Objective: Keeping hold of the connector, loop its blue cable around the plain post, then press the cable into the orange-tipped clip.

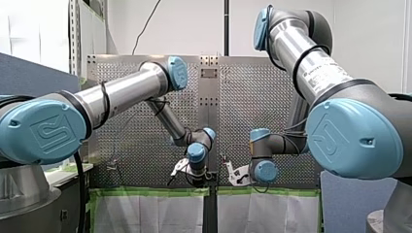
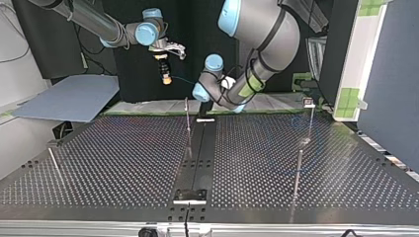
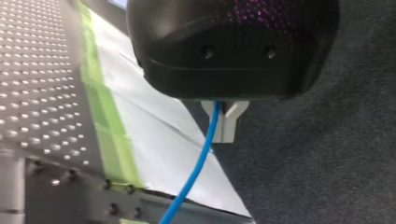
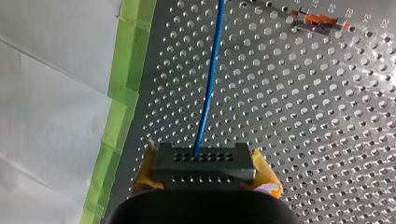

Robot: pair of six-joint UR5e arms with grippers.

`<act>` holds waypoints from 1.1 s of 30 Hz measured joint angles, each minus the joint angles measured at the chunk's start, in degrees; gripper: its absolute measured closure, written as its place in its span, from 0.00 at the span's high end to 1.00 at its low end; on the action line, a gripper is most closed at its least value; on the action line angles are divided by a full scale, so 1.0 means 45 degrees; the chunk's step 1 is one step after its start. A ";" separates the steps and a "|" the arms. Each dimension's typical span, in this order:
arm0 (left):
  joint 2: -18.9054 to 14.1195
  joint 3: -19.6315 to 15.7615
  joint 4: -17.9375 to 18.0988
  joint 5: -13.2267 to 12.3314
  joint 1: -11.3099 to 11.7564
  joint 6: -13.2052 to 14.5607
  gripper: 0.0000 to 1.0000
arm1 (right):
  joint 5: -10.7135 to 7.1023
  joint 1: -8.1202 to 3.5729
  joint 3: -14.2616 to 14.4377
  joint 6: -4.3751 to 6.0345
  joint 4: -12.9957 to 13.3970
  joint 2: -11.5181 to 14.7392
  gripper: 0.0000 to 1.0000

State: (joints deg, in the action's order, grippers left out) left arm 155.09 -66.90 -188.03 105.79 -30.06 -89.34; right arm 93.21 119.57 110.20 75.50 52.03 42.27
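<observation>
You hold the connector (image 4: 204,163); its blue cable (image 4: 208,88) spans your two hands.
In the top view, your right hand (image 2: 166,78) at left clamps the grey connector between yellow pads (image 4: 142,179); the blue cable runs rightward to your left hand (image 3: 225,137), whose fingers (image 3: 235,125) stand narrow around it. The orange-tipped clip (image 4: 318,19) sits on the perforated desk (image 4: 289,116), apart from the cable.

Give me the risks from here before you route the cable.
1. The blue cable runs straight from the connector in my right gripper; a hard pull could drag it out of the yellow pads.
2. Several thin posts stand on the table; the cable might snag on the wrong one.
3. The orange-tipped clip is small, so pressing could miss it.
</observation>
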 joint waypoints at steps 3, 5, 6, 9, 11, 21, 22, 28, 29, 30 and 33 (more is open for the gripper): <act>-0.0298 -0.0310 0.0317 0.0047 0.0001 -0.0060 0.00 | -0.0011 -0.0024 -0.0044 0.0000 -0.0092 -0.0001 0.00; -0.0497 -0.0532 0.0532 0.0130 -0.0008 -0.0104 0.00 | -0.0012 -0.0045 -0.0077 0.0000 -0.0235 -0.0005 0.00; -0.0625 -0.0676 0.0685 0.0203 -0.0020 -0.0144 0.00 | -0.0006 -0.0062 -0.0105 0.0004 -0.0356 -0.0007 0.00; -0.0969 -0.1047 0.1058 0.0433 -0.0080 -0.0256 0.00 | 0.0013 -0.0104 -0.0173 0.0027 -0.0639 -0.0003 0.00; -0.1172 -0.1262 0.1261 0.0593 -0.0117 -0.0345 0.00 | 0.0024 -0.0136 -0.0208 0.0046 -0.0746 0.0000 0.00; -0.1849 -0.2377 0.2379 0.0970 -0.0234 -0.0858 0.00 | 0.0075 -0.0330 -0.0294 0.0406 -0.0801 0.0004 0.00; -0.1878 -0.2461 0.2461 0.0997 -0.0257 -0.0870 0.00 | 0.0072 -0.0346 -0.0311 0.0426 -0.0805 0.0008 0.00; -0.2116 -0.3096 0.3105 0.1264 -0.0450 -0.0931 0.00 | 0.0071 -0.0497 -0.0412 0.0646 -0.0783 0.0008 0.00; -0.2147 -0.3211 0.3213 0.1307 -0.0483 -0.0939 0.00 | 0.0073 -0.0530 -0.0420 0.0687 -0.0767 0.0008 0.00; -0.2186 -0.3369 0.3373 0.1386 -0.0528 -0.0950 0.00 | 0.0074 -0.0573 -0.0430 0.0740 -0.0731 0.0007 0.00; -0.2275 -0.3776 0.3780 0.1674 -0.0651 -0.1058 0.00 | 0.0077 -0.0705 -0.0477 0.0851 -0.0611 0.0009 0.00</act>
State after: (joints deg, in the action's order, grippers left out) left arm 144.86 -83.89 -171.02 113.32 -32.99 -94.10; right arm 93.56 116.40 108.05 79.33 49.28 42.31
